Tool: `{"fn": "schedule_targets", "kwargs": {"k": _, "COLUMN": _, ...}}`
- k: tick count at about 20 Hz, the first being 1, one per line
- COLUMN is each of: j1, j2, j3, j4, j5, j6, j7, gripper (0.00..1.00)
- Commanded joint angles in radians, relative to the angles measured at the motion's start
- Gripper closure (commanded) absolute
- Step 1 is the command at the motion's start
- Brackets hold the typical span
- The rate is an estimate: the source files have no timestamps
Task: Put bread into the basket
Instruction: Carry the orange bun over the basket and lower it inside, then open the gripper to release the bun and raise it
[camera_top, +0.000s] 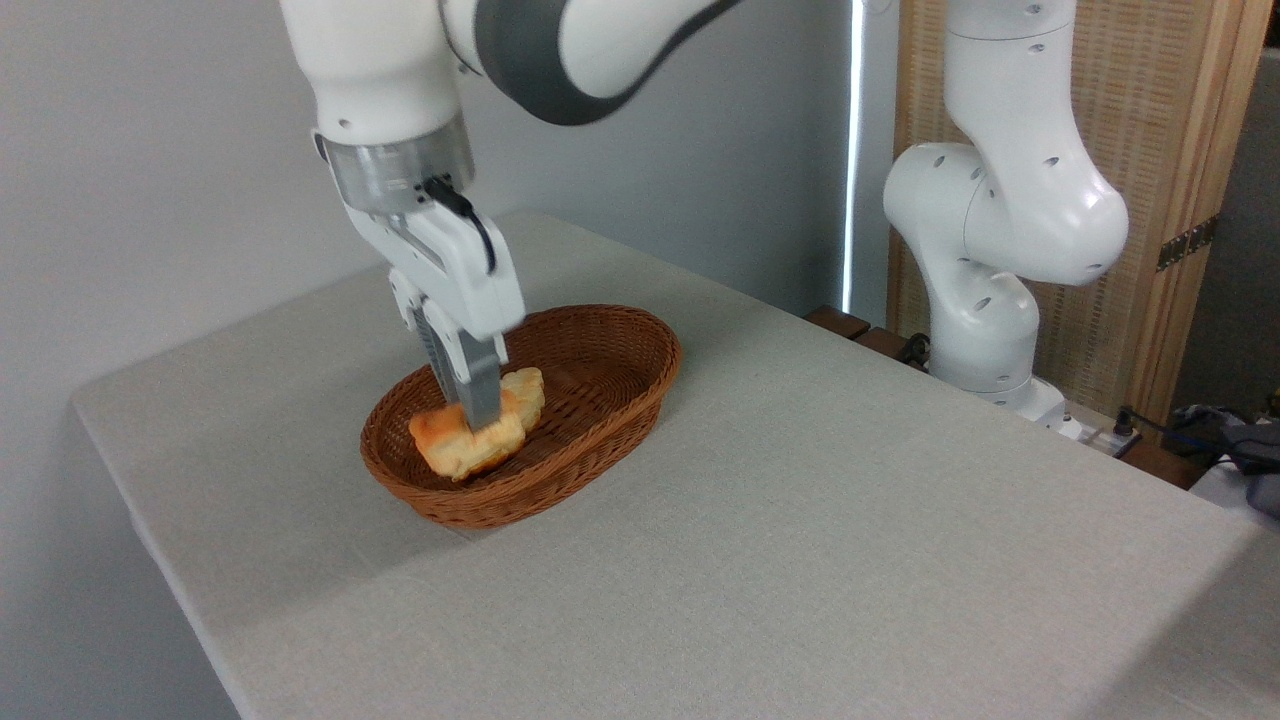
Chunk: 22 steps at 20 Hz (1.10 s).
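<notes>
bread (478, 432) sits inside the basket (610, 385), pinched between the gripper (470, 412) fingers, which seem clenched on it. orange-golden, knobbly, paler along its lower edge.

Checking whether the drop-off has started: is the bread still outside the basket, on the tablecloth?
No. The bread lies inside the basket, at its left end, with the gripper fingers down on it.

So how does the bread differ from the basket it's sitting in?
The bread is a small, lumpy, orange-golden bun; the basket is a much wider, reddish-brown woven oval. The bread sits low at the near-left end of the basket, filling only part of it. The gripper reaches down onto the bread, not the basket. Both share warm brownish tones.
</notes>
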<state>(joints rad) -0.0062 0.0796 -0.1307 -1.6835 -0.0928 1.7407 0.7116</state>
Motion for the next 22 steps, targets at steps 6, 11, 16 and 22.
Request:
{"fn": "schedule_targets", "kwargs": {"k": 6, "j1": 0.0, "j2": 0.006, "j3": -0.101, "j4": 0.01, "j5": 0.01, "j6": -0.079, "j7": -0.077, "gripper": 0.0}}
{"fn": "schedule_targets", "kwargs": {"k": 11, "j1": 0.008, "j2": 0.011, "j3": -0.078, "j4": 0.008, "j5": 0.007, "j6": -0.085, "j7": -0.078, "gripper": 0.0}}
{"fn": "schedule_targets", "kwargs": {"k": 16, "j1": 0.009, "j2": 0.002, "j3": -0.044, "j4": 0.01, "j5": 0.011, "j6": -0.127, "j7": -0.072, "gripper": 0.0}}
{"fn": "schedule_targets", "kwargs": {"k": 22, "j1": 0.008, "j2": 0.003, "j3": 0.063, "j4": 0.093, "j5": 0.07, "j6": -0.106, "j7": -0.067, "gripper": 0.0}}
